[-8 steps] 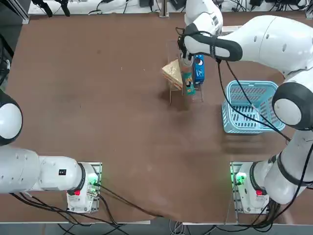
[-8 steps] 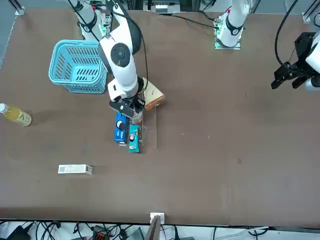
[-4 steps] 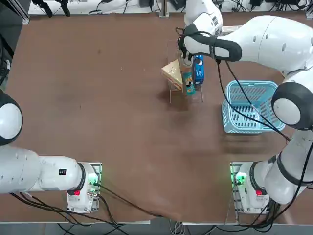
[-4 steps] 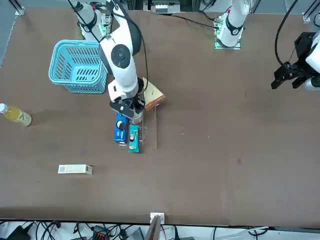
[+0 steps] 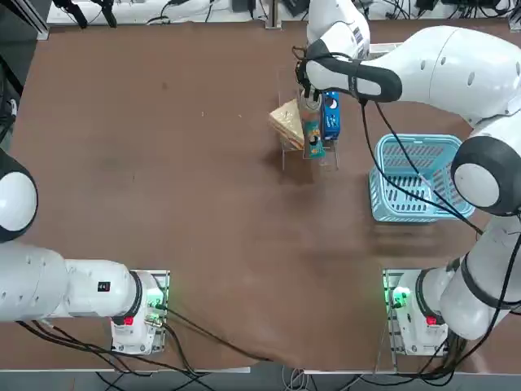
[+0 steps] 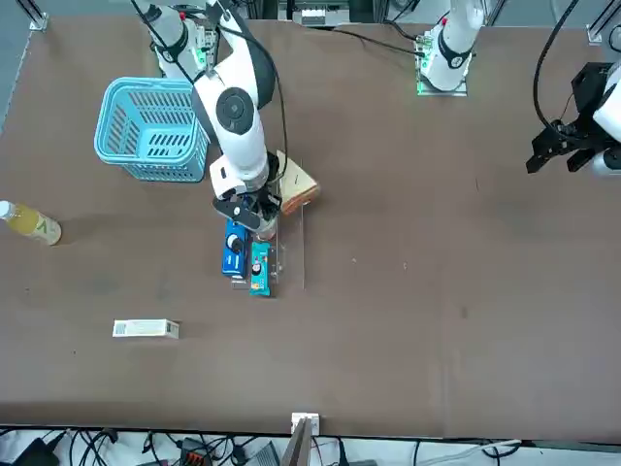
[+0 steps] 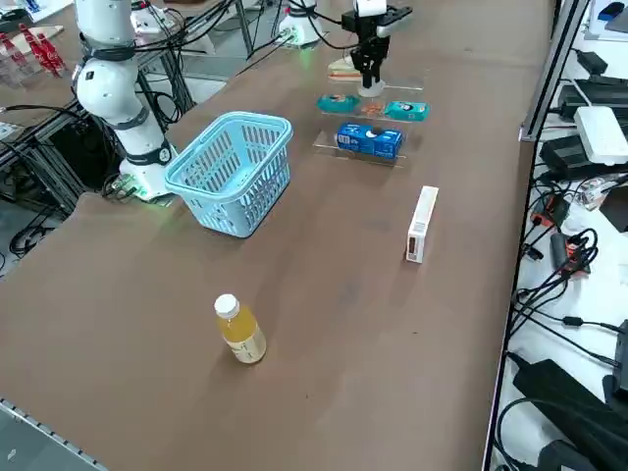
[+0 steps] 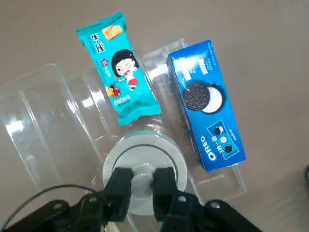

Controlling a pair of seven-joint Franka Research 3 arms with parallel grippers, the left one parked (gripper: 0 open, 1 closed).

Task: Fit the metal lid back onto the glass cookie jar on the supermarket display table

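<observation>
**Lid pinched by its knob, sitting over the jar mouth**

My right hand points straight down over the clear display tray on the worktop, fingers pinched tight on the small knob at the centre of the metal lid. I grip the knob rather than the rim so the fingers stay clear of the glass and the disc can seat flat. Beneath the lid, the pale ring of the glass cookie jar shows all the way round, so the two look concentric; whether the lid is fully down on the rim I cannot tell from here. The jar stands in the tray just beside the teal snack packet and the blue Oreo box, so I judge a straight vertical move safest. The blue basket sits well apart.
</observation>
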